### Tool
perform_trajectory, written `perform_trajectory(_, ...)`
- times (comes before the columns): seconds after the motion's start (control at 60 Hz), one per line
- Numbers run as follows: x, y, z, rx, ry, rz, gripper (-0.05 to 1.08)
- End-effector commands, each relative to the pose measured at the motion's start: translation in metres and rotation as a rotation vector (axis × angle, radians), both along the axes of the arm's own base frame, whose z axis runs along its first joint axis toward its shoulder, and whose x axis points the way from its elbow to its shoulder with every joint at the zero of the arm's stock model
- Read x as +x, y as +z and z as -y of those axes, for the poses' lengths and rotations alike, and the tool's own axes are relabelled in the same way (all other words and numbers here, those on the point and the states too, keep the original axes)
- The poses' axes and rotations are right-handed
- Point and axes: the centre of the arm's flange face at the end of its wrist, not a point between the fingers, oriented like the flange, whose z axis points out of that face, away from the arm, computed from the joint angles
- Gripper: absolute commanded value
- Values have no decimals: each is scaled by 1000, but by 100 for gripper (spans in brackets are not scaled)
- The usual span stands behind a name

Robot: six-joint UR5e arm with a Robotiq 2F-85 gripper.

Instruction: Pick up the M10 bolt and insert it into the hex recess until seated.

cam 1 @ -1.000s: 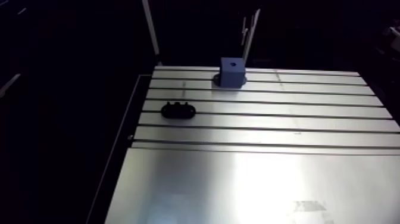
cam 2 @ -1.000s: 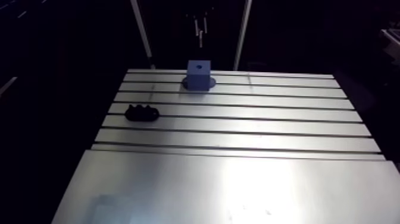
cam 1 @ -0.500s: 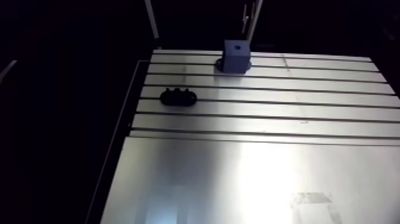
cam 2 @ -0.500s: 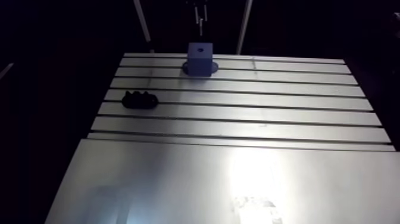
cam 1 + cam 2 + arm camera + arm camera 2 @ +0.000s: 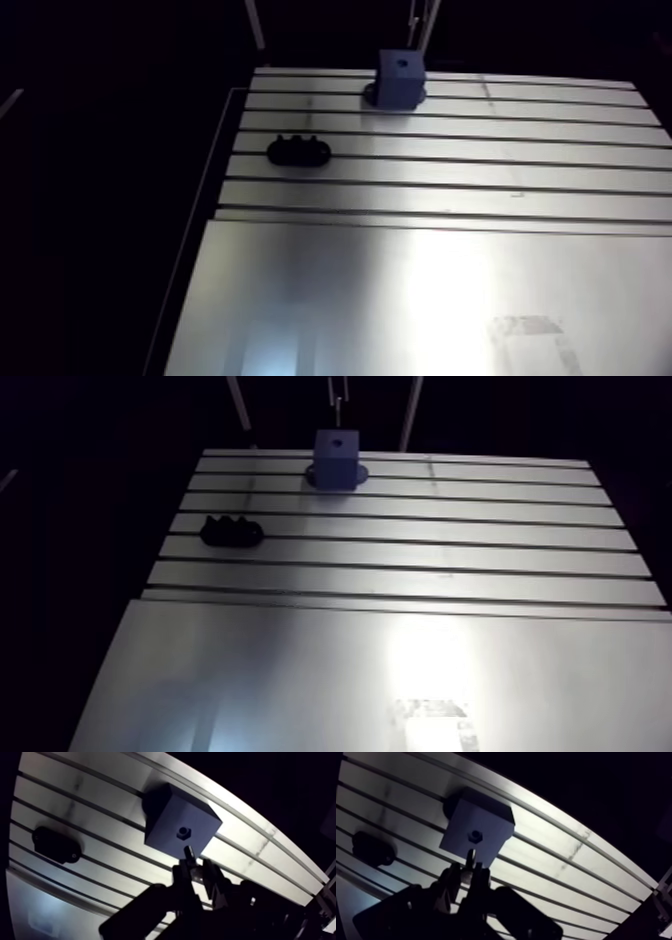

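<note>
A blue block (image 5: pixel 400 78) stands at the far side of the slotted table (image 5: pixel 450 170), with a small hex recess (image 5: pixel 184 832) in its top face. In the wrist view my gripper (image 5: pixel 196 871) hovers above the block and is shut on the M10 bolt (image 5: pixel 189 853). The bolt sticks out past the fingertips, and its end lies just short of the recess, over the block's near edge. I cannot tell whether it touches the block. The arm view shows just the gripper's fingertips and the bolt, at its top edge.
A black oblong holder (image 5: pixel 298 152) with small bumps lies on the slotted part of the table, left of the block. A smooth metal plate (image 5: pixel 420 300) covers the near half of the table. The table's left edge (image 5: pixel 205 200) drops into darkness.
The whole arm view has shifted, so the block and holder sit higher in the picture; the camera moved. Neither the block nor the holder has moved on the table.
</note>
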Motion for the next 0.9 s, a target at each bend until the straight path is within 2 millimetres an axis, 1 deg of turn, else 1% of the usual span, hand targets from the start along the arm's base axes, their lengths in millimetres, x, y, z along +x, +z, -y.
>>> perform_trajectory(0.017, -3, -8, 0, 2, -4, 5, 108)
perform_trajectory(0.183, -4, -10, 0, 3, -8, 8, 108)
perform_trajectory(0.267, -7, -16, 0, 3, -8, 14, 108)
perform_trajectory(0.4, -7, -14, 0, 3, -11, 10, 108)
perform_trajectory(0.6, -10, -23, 0, 2, -12, 10, 108)
perform_trajectory(0.9, -9, -27, 0, 3, -17, 16, 108)
